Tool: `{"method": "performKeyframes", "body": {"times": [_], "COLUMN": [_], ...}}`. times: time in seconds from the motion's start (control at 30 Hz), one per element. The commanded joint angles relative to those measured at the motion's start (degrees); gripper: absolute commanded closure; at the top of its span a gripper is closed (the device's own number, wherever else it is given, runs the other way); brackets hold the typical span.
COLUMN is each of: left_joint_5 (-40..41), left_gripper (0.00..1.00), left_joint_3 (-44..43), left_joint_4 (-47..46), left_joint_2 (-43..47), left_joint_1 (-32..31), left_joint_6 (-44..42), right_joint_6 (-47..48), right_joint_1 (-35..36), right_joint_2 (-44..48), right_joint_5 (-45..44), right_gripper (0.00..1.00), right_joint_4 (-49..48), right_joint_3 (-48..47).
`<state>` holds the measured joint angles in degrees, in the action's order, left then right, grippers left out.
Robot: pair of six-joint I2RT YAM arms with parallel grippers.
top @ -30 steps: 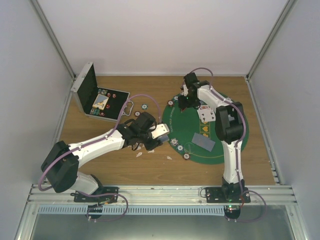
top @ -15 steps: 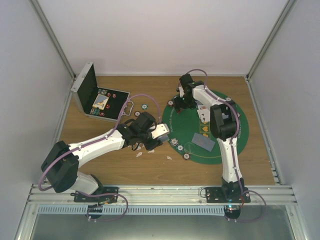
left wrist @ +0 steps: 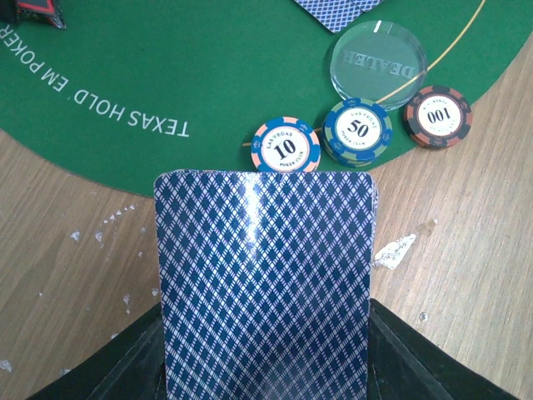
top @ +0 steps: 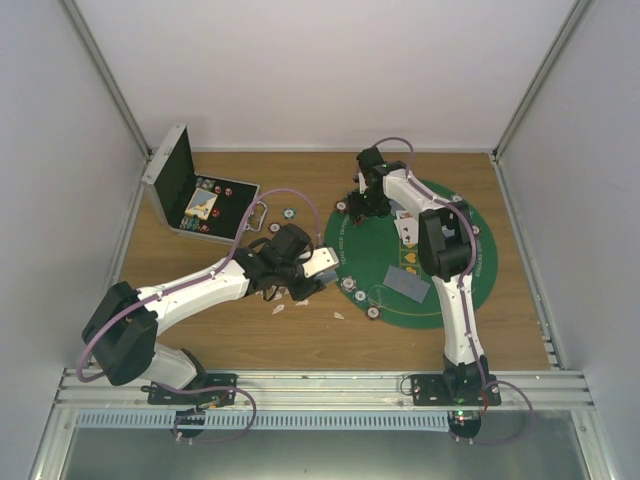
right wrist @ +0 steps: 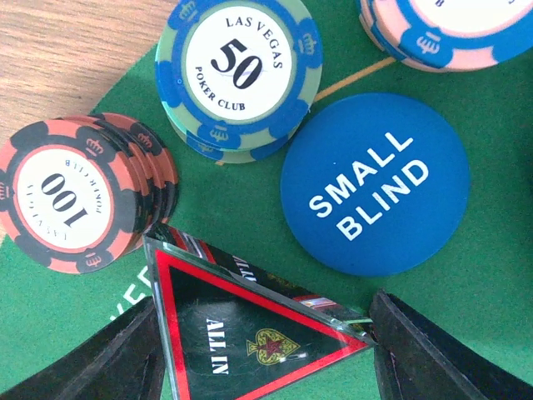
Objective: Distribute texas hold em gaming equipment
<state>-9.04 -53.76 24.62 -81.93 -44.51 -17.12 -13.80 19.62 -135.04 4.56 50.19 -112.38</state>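
one card stack (left wrist: 265, 283) held in left claw (left wrist: 266, 371) over mat (left wrist: 191, 67) edge, triangular token (right wrist: 241, 333) held in right claw (right wrist: 265, 358)

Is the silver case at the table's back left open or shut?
Open: the case has its lid standing raised, and the contents inside lie exposed to the top camera.

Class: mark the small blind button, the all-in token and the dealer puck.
small blind button (right wrist: 375, 185): right wrist view, lettered blue face.
all-in token (right wrist: 237, 333): right wrist view, black centre.
dealer puck (left wrist: 379, 57): left wrist view, clear top.
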Motion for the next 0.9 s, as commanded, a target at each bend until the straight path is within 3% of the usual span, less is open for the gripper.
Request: {"method": "performKeyframes", "body": {"times": [0.0,0.17,0.57,0.7,0.87], "left_joint_5": [0.34,0.20,0.36,0.41,-0.18], "left_gripper": [0.45,0.45,0.45,0.45,0.45], "left_joint_3": [0.25,0.25,0.41,0.58,0.67], "left_joint_4": [-2.32,-2.34,-2.45,-2.43,-2.70], "left_joint_2": [0.89,1.03,1.59,1.85,1.87], "left_joint_1": [0.39,0.39,0.39,0.39,0.39], "left_joint_6": [-0.13,-0.13,-0.14,-0.17,-0.23], "right_joint_6": [-2.23,-3.30,-1.47,-1.16,-0.52], "right_joint_1": [-0.19,-0.15,-0.25,-0.82,-2.65], "right_joint_2": [-2.76,-3.30,1.05,7.70,22.08], "right_joint_5": [-2.88,-3.51,4.36,5.97,12.89], "right_gripper": [0.39,0.39,0.22,0.20,0.17], "right_joint_4": [1.97,2.90,1.66,0.66,-4.64], "right_joint_3": [-1.13,-2.22,-1.23,4.26,18.89]}}
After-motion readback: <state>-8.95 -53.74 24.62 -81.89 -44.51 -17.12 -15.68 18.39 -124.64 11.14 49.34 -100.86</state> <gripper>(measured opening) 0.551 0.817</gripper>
